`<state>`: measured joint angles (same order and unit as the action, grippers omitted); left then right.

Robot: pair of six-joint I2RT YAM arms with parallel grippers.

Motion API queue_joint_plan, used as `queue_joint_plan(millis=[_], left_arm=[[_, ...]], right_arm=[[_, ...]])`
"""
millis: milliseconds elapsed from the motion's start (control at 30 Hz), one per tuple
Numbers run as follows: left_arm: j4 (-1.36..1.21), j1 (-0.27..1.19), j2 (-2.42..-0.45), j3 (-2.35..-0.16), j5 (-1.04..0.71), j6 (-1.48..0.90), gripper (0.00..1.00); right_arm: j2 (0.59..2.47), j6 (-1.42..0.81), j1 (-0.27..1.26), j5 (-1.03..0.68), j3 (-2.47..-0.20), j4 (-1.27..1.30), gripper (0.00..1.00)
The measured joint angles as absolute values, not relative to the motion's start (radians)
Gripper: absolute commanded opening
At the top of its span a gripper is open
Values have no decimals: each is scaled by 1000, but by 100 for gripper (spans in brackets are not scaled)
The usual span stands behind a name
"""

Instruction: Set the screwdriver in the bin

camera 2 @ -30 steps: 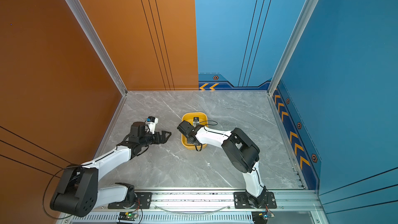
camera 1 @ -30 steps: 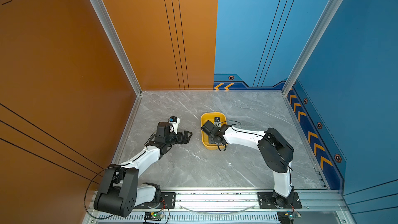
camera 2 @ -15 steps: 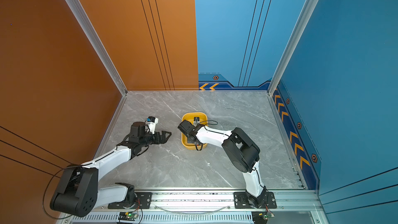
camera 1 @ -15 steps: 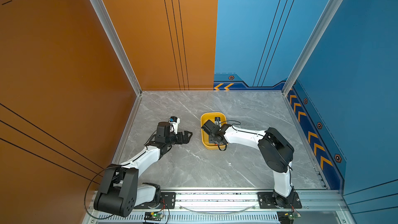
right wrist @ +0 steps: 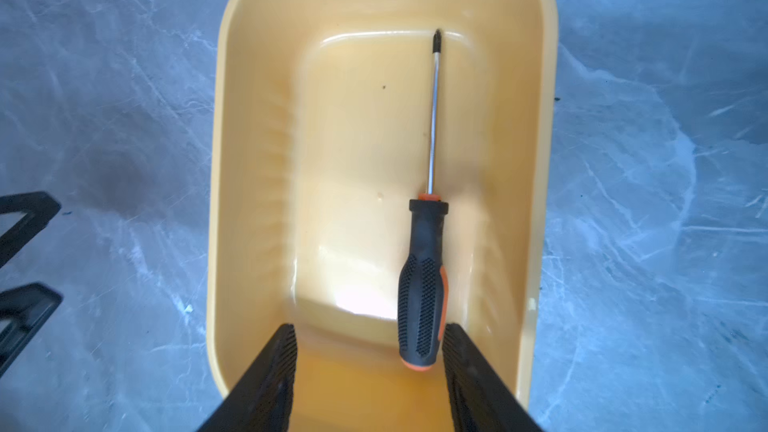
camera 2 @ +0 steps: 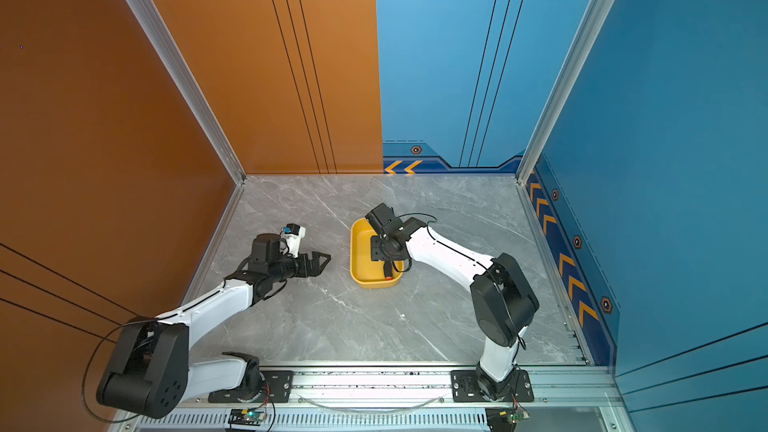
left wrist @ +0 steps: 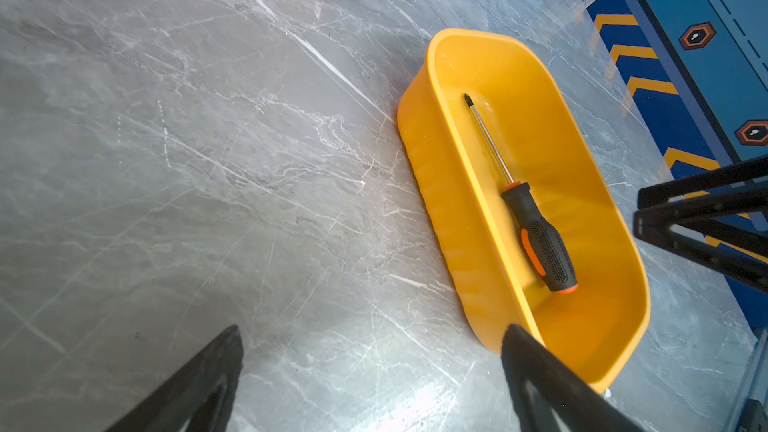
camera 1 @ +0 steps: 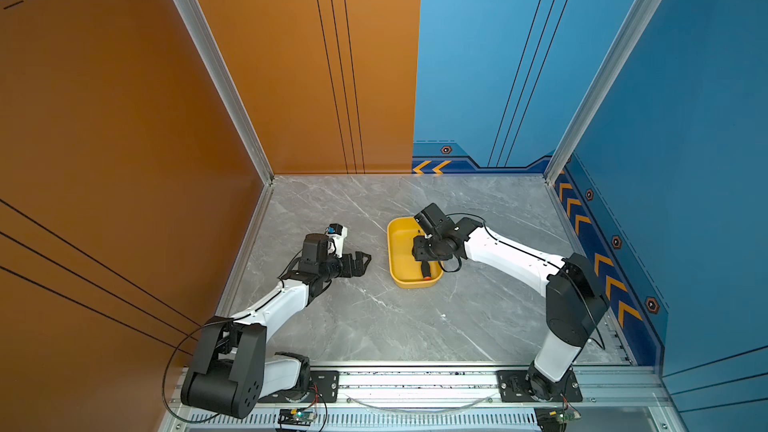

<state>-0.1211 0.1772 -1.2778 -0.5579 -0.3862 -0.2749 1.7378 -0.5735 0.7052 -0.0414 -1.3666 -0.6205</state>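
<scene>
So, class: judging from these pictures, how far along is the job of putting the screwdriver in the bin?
Done: the screwdriver lies flat on the floor of the yellow bin, tip toward one end wall. In hand: nothing; the right gripper stands open over the bin with the handle free between its fingers, and the left gripper is open beside the bin. Left: probably only pulling the right arm clear.

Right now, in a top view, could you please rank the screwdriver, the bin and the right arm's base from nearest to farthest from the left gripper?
1. bin, beside the left gripper, toward the middle.
2. screwdriver, inside the bin, along its far side.
3. right arm's base, far across, at the near edge.
</scene>
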Motion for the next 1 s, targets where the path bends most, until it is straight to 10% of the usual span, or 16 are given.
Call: queue_joint_plan(millis=[1000], left_arm=[[-368,70,-1317,-556,-106,-18,98]], right_arm=[[961,-182,38,-107,-587,-155,56]])
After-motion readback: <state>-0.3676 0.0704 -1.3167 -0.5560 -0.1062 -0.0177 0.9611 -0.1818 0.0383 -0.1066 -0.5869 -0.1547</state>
